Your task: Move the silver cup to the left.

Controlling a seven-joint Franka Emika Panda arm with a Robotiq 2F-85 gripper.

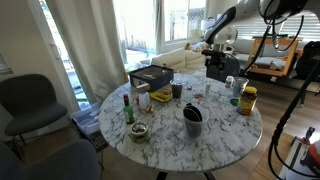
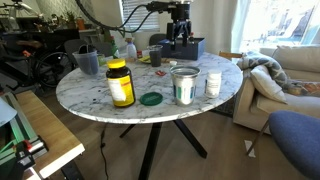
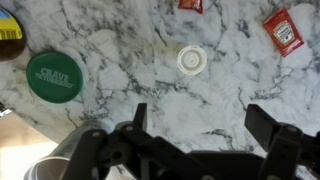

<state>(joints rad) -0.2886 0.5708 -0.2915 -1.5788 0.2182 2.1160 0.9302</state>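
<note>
Overhead, gripper (image 3: 200,112) spread wide, holding nothing.
The silver cup (image 2: 185,88) stands on the marble table (image 2: 88,92), beside a green lid (image 2: 151,98).

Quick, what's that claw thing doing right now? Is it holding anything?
Gripper: open, fingers spread apart, holding nothing.

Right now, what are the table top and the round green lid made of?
Table top: looks like marble or a marble-look slab, white with grey veins, smooth. Green lid: probably plastic, flat even colour with white printed letters.
</note>
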